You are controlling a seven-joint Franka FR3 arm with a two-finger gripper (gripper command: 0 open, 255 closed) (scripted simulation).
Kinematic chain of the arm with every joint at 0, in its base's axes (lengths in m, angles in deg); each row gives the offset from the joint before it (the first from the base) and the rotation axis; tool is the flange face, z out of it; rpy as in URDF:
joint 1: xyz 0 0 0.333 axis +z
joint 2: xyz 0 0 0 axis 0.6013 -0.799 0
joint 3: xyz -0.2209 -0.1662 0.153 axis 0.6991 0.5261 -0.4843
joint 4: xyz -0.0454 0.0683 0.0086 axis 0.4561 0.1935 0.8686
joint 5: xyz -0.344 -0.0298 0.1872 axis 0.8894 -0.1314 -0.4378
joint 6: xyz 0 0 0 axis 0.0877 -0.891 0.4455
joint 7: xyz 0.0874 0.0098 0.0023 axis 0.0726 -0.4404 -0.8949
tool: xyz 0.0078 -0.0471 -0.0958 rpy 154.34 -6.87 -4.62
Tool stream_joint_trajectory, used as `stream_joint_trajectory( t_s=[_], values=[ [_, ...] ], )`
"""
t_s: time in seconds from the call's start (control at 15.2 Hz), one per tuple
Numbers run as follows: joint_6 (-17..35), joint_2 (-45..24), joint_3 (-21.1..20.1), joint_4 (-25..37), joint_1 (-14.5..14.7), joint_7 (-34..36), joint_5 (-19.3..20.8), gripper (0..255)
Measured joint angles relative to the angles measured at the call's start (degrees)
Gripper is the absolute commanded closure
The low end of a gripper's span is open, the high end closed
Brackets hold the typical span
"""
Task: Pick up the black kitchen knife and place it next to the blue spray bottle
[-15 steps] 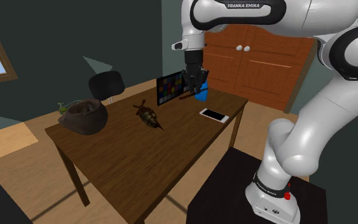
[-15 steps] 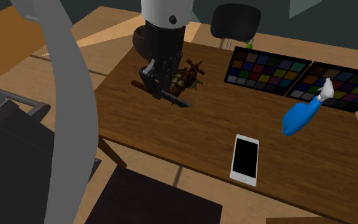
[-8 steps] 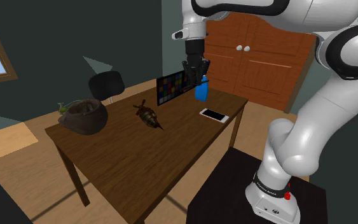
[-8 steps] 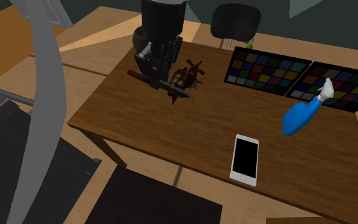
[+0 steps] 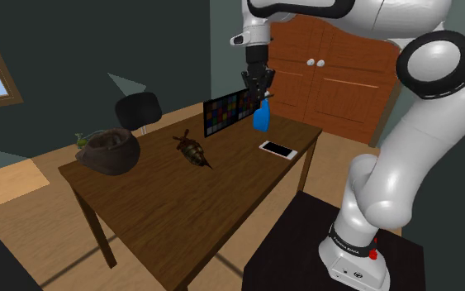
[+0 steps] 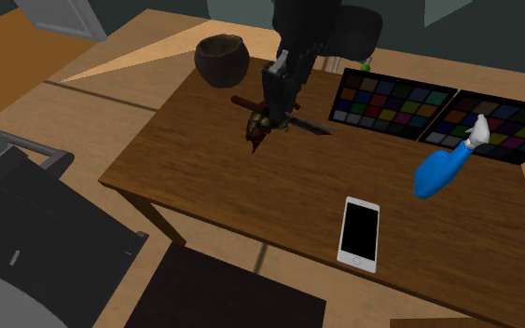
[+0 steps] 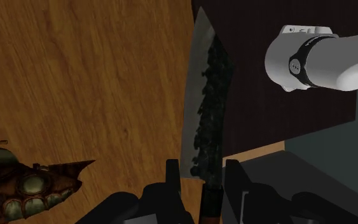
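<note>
held above the table [image 6: 241, 200]: the black gripper [image 7: 201, 170] hangs from the white arm with its two fingers [image 7: 234, 186] clamped on the kitchen knife [image 7: 203, 108], one on each narrow side, close to where the blade meets the reddish-brown handle. the blade is dark grey with a rough black mottled patch along it, and it points straight out ahead of the fingers.

in the second exterior view the knife lies roughly level across the fingertips, clear of the wood, handle toward that view's left and tip toward its right, over a brown ornate ornament [image 6: 260, 129] that rests on the table.

the blue spray bottle [image 6: 440, 170] sits tilted on the table near that view's right edge, its white head toward a colour chart [image 6: 493, 126]; a second colour chart [image 6: 395, 104] lies beside the first. bottle and knife are well apart here. in the shoulder view the gripper is seen just above the bottle.

also on the table: a white-edged phone [image 6: 360, 233] with a dark screen, lying flat nearer the front edge than the bottle, and a dark brown bowl [image 6: 223, 61] at the far corner. a black chair back [image 5: 137, 109] stands behind the table, and wooden cabinet doors [image 5: 346, 78] close the back of the room. the arm's base sits on its dark stand [image 5: 296, 240].
</note>
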Motion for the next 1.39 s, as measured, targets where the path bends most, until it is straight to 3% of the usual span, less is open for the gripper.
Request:
stream_joint_trajectory(
  t_s=[0.46, 0.79, 1.12, 1.32, 1.39],
  values=[
    [-1.6, -9.8, 7.3, 10.2, -4.0, -11.9, -1.0, 255],
    [-3.9, -20.4, 12.1, 21.3, -9.3, -21.3, -4.8, 255],
    [-9.4, -34.0, 14.6, 38.3, -18.9, -29.9, -11.5, 255],
    [-15.7, -44.0, 14.0, 54.3, -28.2, -33.1, -16.9, 255],
    [-15.6, -44.5, 14.0, 54.5, -28.6, -33.5, -17.1, 255]
  ],
)
